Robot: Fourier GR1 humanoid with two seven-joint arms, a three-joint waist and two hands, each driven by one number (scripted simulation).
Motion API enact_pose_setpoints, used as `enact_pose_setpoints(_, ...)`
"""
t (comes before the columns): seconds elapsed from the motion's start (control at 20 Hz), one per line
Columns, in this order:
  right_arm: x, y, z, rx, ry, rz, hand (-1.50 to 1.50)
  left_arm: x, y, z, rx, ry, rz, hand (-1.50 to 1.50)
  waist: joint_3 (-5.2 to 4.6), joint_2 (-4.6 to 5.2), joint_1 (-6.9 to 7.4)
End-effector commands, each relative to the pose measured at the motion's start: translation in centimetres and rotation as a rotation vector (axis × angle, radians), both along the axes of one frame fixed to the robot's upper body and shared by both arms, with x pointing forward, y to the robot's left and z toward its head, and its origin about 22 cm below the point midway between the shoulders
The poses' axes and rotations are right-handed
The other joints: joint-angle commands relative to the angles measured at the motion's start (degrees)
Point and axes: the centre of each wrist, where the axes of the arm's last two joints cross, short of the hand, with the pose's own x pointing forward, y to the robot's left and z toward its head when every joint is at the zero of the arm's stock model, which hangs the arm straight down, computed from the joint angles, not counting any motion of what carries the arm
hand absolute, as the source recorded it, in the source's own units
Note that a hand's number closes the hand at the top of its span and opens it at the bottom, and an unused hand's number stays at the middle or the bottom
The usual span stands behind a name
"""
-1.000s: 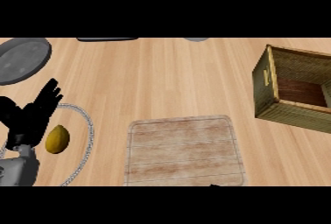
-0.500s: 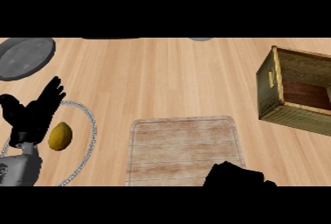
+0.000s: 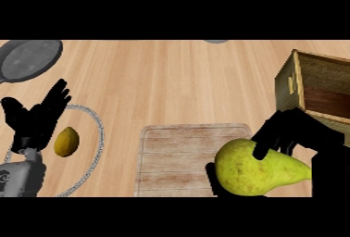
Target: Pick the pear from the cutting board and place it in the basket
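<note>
A large yellow-green pear is held up close to the view at the lower right, with my right hand curled over its top. It hangs above the right edge of the pale wooden cutting board, hiding part of it. The wooden basket stands at the right edge, beyond the hand, its opening facing up. At the left edge my left hand rests open, fingers up.
A small yellow lemon lies on a glass-rimmed plate beside the left hand. A grey pan sits at the top left. A grey object peeks in at the top edge.
My right hand has come up from the lower edge holding the pear, now raised high and close to the view. The left hand has stayed put.
</note>
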Motion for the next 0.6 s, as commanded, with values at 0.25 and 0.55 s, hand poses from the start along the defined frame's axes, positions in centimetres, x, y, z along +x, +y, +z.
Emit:
enact_pose_setpoints(0.25,3.3,-5.2,7.6,-0.025,-0.054,-0.225,1.5,0.2,0.0,0.1,0.0,0.003,-0.005,0.0,0.13,0.02,0.0)
enact_pose_setpoints(0.55,6.6,-11.4,7.0,-0.03,-0.03,-0.265,1.5,0.5,-1.5,0.6,0.004,-0.004,0.007,0.0,0.22,0.17,0.15)
